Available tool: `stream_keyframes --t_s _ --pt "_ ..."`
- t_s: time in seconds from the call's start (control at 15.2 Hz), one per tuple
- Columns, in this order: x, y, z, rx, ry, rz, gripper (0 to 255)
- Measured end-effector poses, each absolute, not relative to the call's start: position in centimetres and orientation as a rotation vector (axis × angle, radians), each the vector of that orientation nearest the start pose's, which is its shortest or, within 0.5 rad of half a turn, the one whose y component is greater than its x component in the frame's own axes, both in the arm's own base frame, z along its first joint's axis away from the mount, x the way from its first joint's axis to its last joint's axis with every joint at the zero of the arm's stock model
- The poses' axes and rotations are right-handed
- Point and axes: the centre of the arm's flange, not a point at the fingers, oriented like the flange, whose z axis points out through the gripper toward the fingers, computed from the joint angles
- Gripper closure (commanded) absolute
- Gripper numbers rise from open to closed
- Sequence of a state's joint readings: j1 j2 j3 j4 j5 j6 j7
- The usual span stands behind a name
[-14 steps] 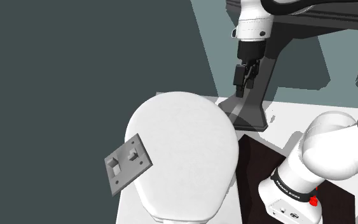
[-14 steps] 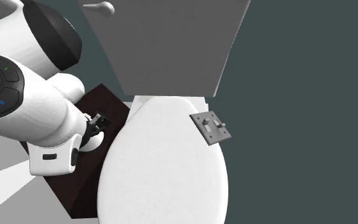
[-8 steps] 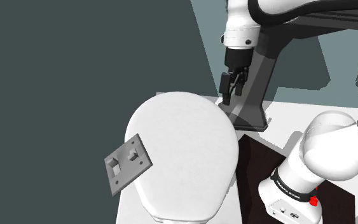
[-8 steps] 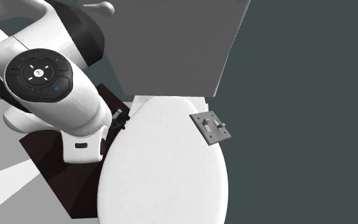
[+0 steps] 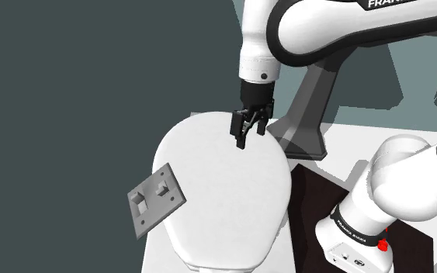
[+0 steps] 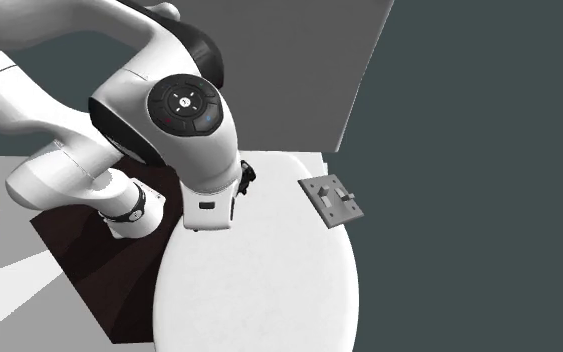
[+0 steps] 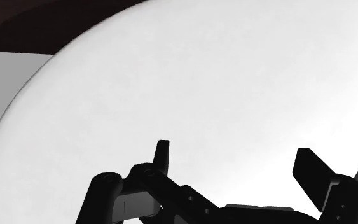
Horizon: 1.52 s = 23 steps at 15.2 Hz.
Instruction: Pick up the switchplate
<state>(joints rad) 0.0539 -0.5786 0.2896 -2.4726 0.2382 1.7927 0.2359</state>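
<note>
Overhanging one white lid (image 5: 224, 190), one grey switchplate (image 5: 156, 202).

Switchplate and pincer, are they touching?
Apart. The shoulder view shows the pincer over the far part of the white lid, while the grey switchplate sits at the lid's left edge, with bare lid between them.

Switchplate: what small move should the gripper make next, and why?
Probably carry the gripper across the lid toward the shoulder view's lower left, staying above it. Its open fingers hang over the lid's other end, holding nothing, while the switchplate lies apart from them at the lid's edge, partly past it.
</note>
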Motion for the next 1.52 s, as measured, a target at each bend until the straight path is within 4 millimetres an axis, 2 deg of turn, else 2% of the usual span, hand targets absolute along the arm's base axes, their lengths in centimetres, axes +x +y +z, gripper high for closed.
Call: stream_keyframes --t_s 0.99,1.12,1.25,1.52 --pt "40.4 31.1 41.0 -3.094 0.132 0.039 0" --pt "41.9 33.4 40.1 -3.092 0.147 0.017 0" --pt "42.7 34.7 39.3 -3.090 0.158 0.005 0" --pt "42.8 35.0 37.3 -3.089 0.162 0.000 0"
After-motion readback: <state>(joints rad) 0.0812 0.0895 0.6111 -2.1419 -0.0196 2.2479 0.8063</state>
